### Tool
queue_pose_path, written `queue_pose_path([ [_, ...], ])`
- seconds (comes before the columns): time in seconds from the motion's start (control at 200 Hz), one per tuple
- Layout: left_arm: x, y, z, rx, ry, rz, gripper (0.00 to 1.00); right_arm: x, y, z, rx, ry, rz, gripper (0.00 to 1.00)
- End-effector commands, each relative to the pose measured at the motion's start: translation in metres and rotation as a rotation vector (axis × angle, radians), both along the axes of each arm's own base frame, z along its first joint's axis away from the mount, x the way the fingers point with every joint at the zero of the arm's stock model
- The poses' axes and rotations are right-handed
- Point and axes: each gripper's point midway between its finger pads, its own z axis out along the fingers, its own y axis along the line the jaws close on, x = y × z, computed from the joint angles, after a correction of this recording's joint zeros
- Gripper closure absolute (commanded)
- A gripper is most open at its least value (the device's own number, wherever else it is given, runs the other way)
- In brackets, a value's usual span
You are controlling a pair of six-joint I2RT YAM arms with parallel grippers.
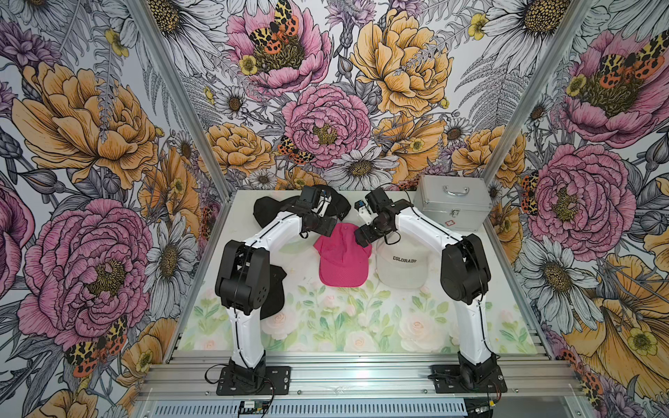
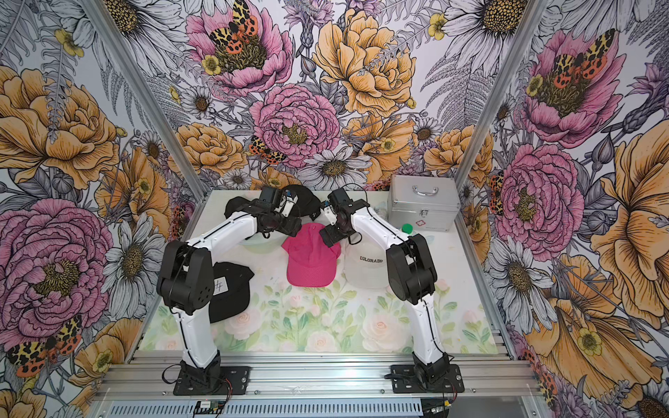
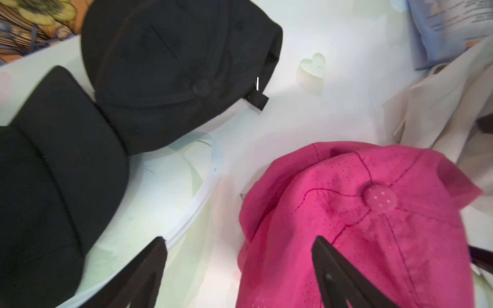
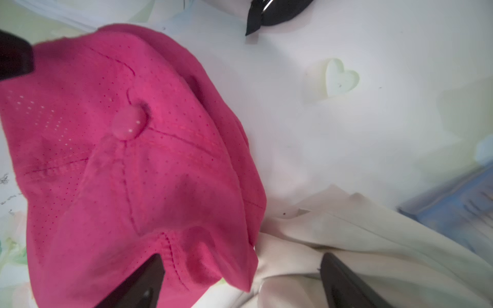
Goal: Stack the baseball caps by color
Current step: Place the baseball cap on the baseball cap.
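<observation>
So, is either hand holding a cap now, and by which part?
Nothing is held. The left hand and the right hand are both open near the pink cap, and neither grips it.

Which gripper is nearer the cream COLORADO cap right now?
Right. The right gripper hangs open over the back edges of the cream COLORADO cap and the pink cap. The left gripper, also open, is at the pink cap's opposite side.
</observation>
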Motion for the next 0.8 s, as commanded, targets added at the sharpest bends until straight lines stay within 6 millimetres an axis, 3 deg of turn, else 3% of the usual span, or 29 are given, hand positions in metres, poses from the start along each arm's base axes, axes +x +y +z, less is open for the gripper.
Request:
queue_pose_path([
  [0.0, -0.005, 0.028, 0.037, -0.004, -0.097, 0.167, 0.01, 0.012, -0.007, 0.052, 0.031, -0.184, -0.104, 0.01],
  [0.075, -0.013, 0.027, 0.052, -0.117, -0.125, 0.213, 0.01, 0.009, -0.002, 0.068, 0.112, -0.217, -0.136, 0.01],
  [0.155, -0.025, 0.011, 0.062, -0.299, -0.101, 0.203, 0.01, 0.006, 0.007, 0.080, 0.169, -0.285, -0.135, 0.01],
  [0.275, -0.050, -0.033, 0.079, -0.493, -0.119, 0.138, 0.01, -0.006, 0.027, 0.089, 0.377, -0.290, -0.160, 0.01],
  [0.35, -0.068, -0.066, 0.085, -0.707, -0.130, 0.073, 0.01, -0.008, 0.035, 0.096, 0.499, -0.258, -0.215, 0.01],
  [0.415, -0.076, -0.076, 0.076, -0.825, -0.087, 0.082, 0.01, -0.009, 0.040, 0.097, 0.597, -0.229, -0.271, 0.01],
  [0.535, -0.077, -0.077, 0.048, -0.850, -0.051, 0.160, 0.01, -0.008, 0.044, 0.095, 0.769, -0.221, -0.348, 0.01],
  [0.795, -0.044, -0.069, 0.013, -0.865, -0.063, 0.252, 0.01, 0.012, 0.054, 0.046, 0.807, -0.109, -0.481, 0.01],
])
